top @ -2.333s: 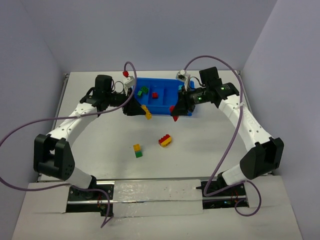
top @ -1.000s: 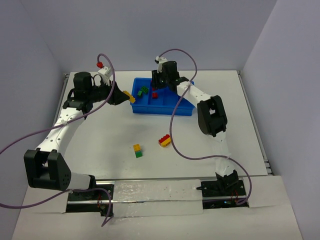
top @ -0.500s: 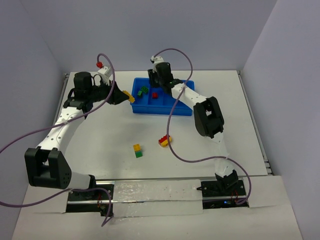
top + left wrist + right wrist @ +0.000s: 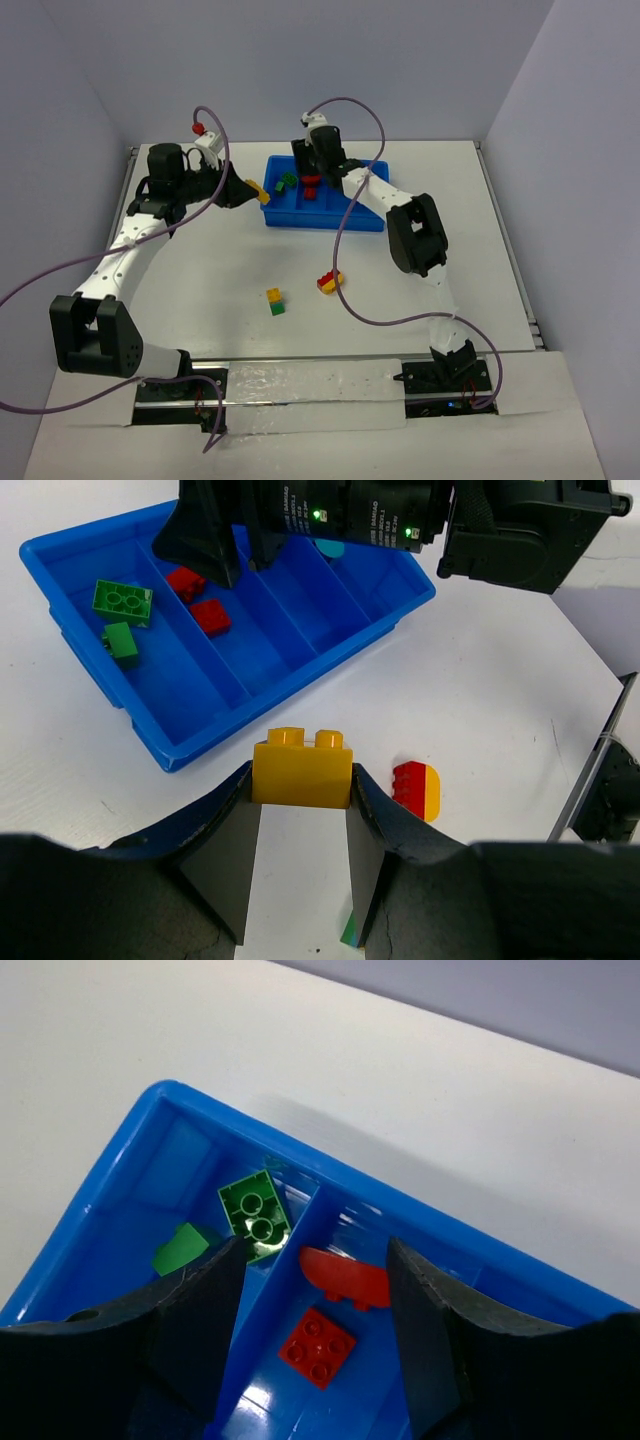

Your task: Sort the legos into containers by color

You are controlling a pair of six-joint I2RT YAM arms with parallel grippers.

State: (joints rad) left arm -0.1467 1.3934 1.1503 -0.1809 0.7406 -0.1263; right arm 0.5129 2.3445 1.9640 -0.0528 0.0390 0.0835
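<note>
Top external: a glossy blue tray (image 4: pixel 365 218) with dividers sits far back on the table, and a red-and-yellow brick pair (image 4: pixel 328 281) lies nearer.

Left wrist: the left gripper (image 4: pixel 300 780) clamps a studded yellow brick (image 4: pixel 301 770) beside the tray.

Right wrist: the right gripper (image 4: pixel 312 1260) is parted over a curved red piece (image 4: pixel 345 1275) in the compartment beside the green bricks (image 4: pixel 256 1215).

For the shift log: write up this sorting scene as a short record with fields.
left gripper: shut on a yellow brick, near the tray
right gripper: open, above the tray
end compartment: two green bricks
next compartment: two red bricks
table: a red-yellow pair and a yellow-green pair, unsorted
</note>
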